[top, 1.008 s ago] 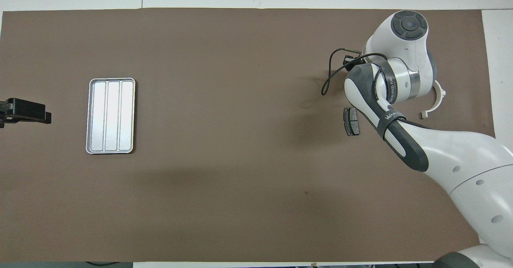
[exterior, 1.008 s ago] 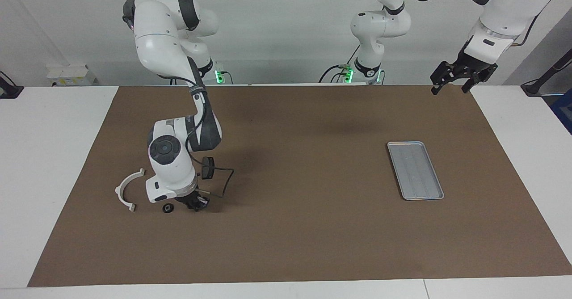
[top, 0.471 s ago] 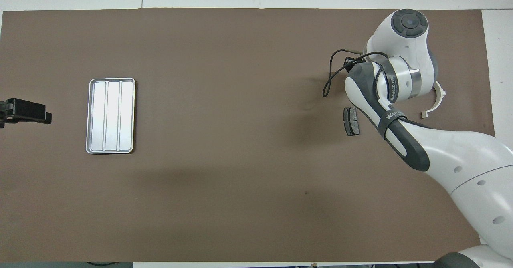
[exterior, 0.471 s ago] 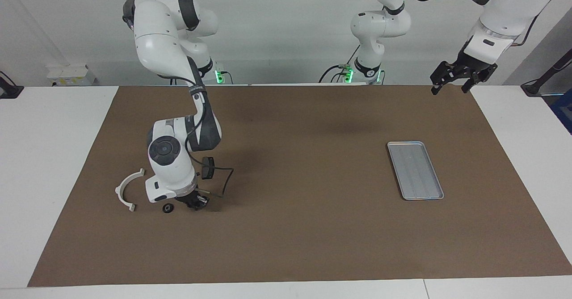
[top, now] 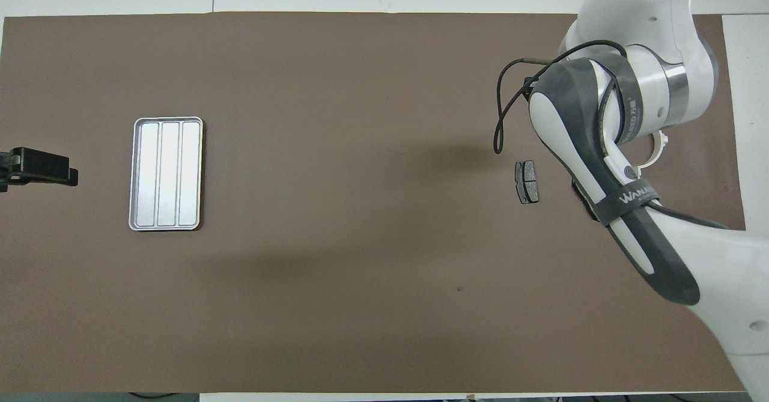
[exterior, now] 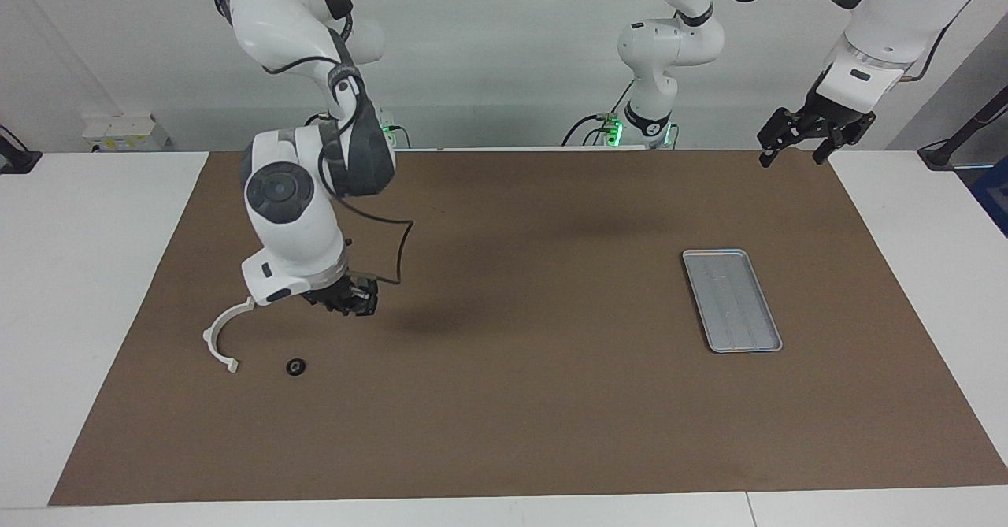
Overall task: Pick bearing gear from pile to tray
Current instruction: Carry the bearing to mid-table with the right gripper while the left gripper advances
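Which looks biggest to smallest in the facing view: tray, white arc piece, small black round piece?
1. tray
2. white arc piece
3. small black round piece, by far the smallest

All lie on the mat, so nearness hardly skews this.

This was a robotics lab, not a home or shop: two white Franka arms [exterior: 299, 196] stood bolted at the edge of a white worktop [exterior: 94, 275] covered by a plain brown mat [exterior: 535, 401], with green status lights glowing at their bases. Behind them ran a bare white wall [exterior: 488, 54] with loose black cables, and a camera mount clamped to the worktop's end.
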`<act>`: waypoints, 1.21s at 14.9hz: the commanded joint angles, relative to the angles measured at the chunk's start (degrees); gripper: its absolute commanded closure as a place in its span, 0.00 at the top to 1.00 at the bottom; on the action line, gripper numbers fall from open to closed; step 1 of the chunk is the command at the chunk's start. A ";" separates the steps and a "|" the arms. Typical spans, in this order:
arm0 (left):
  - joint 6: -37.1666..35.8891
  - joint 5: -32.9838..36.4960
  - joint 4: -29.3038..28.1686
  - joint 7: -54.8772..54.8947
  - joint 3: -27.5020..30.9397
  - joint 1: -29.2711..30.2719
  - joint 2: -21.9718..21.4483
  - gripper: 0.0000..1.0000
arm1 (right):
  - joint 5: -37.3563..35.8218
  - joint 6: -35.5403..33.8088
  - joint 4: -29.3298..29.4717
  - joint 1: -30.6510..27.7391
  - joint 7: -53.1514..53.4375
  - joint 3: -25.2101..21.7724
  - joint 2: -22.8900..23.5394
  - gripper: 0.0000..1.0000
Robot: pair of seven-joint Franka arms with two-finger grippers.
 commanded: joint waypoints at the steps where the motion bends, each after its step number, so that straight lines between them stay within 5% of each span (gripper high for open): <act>1: 0.49 -0.30 -1.06 0.08 0.47 -0.46 -0.88 1.00 | 2.71 -4.04 0.57 0.25 8.46 3.87 -2.69 0.00; 8: 0.31 -0.30 -3.42 0.69 1.00 0.42 -2.19 1.00 | 5.53 2.52 -0.56 16.85 47.93 6.08 -3.67 0.00; 15: 10.68 -0.21 -12.92 -1.50 1.00 0.69 -5.88 1.00 | 4.49 20.44 -13.82 23.45 59.29 5.90 -2.53 0.00; 18: 14.27 -0.21 -16.42 -2.29 0.65 -0.10 -6.23 1.00 | -1.12 26.24 -13.58 25.57 63.86 5.81 3.34 0.00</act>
